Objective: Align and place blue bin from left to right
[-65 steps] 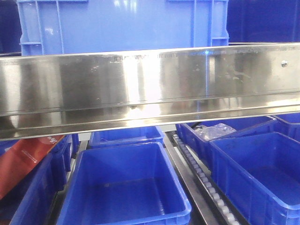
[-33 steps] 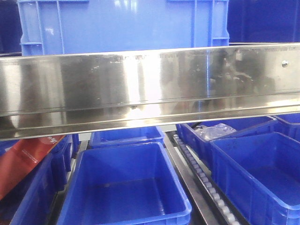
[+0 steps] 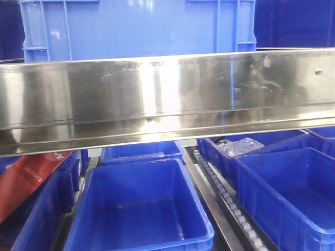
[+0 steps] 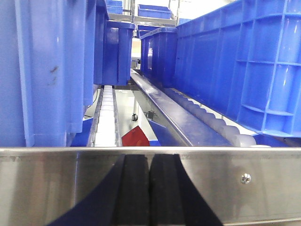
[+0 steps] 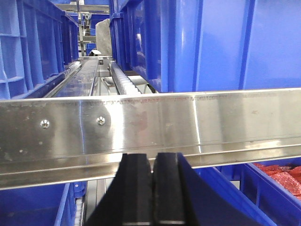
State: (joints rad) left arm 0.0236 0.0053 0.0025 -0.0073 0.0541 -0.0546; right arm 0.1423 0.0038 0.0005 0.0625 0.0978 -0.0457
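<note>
1. The blue bin (image 3: 138,29) fills the upper middle of the front view, sitting on the upper rack level directly behind a shiny steel rail (image 3: 167,99) that crosses the whole frame
2. Below the rail, at the bottom centre, stands a darker blue tub (image 3: 141,209); another tub (image 3: 293,193) sits at the lower right, with a roller track (image 3: 227,201) running between them
3. A red packet (image 3: 29,178) shows at the lower left edge of the front view
4. In the left wrist view the left gripper (image 4: 149,188) is at the bottom centre, its black fingers pressed together with nothing between them, in front of the rail (image 4: 225,181); the bin wall (image 4: 42,70) fills the left side
5. In the right wrist view the right gripper (image 5: 153,193) is at the bottom centre, fingers likewise together and holding nothing, below the rail (image 5: 188,122); the bin (image 5: 221,42) fills the upper right
</note>
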